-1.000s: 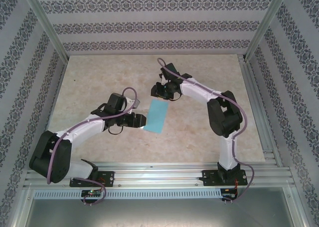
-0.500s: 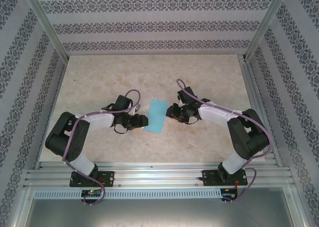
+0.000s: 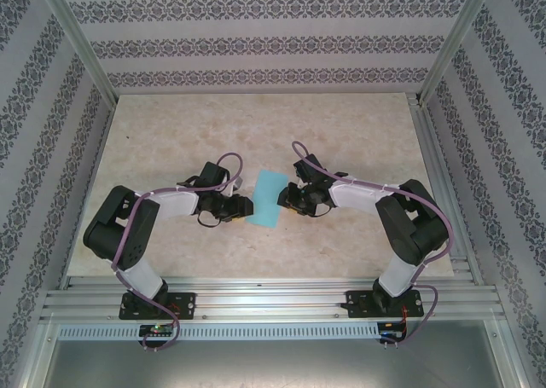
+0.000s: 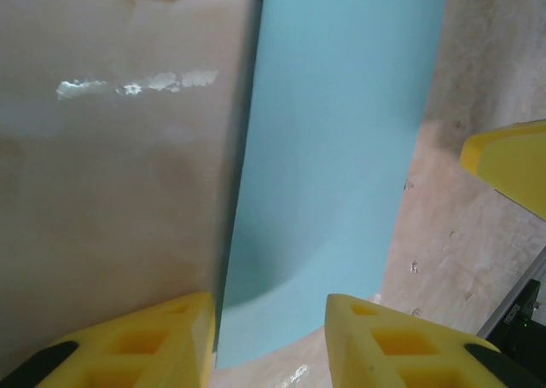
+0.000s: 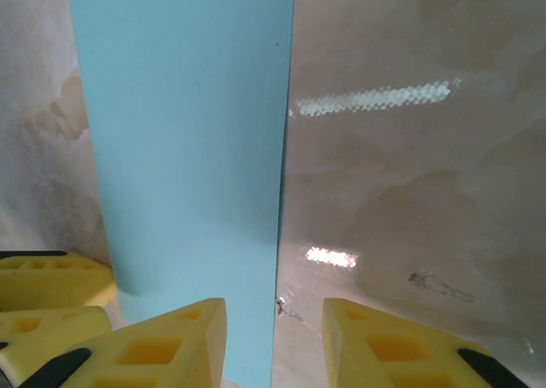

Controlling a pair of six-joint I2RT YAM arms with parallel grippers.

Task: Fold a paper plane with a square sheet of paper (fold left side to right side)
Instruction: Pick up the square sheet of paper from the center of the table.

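Observation:
The light-blue sheet of paper [image 3: 270, 198] lies on the marble table [image 3: 171, 124] as a narrow rectangle, not in the shape of a paper plane. My left gripper [image 3: 245, 207] sits low at its near left corner, and my right gripper [image 3: 286, 200] sits low at its right edge. From the left wrist, the paper [image 4: 333, 149] runs away from the open left gripper [image 4: 269, 324], its near end between the yellow fingers [image 4: 392, 341]. From the right wrist, the paper's [image 5: 188, 132] right edge passes between the fingers of the open right gripper [image 5: 273, 324]. Nothing is clamped.
Patterned walls and aluminium posts enclose the table. A metal rail [image 3: 445, 192] runs along the right side and another [image 3: 273, 296] along the near edge by the arm bases. The other gripper's yellow fingers [image 5: 51, 281] lie close beyond the paper.
The right arm swung from behind the paper down to its right edge. The left arm folded its elbow in, its gripper staying at the near left corner with jaws narrowed. The paper barely shifted.

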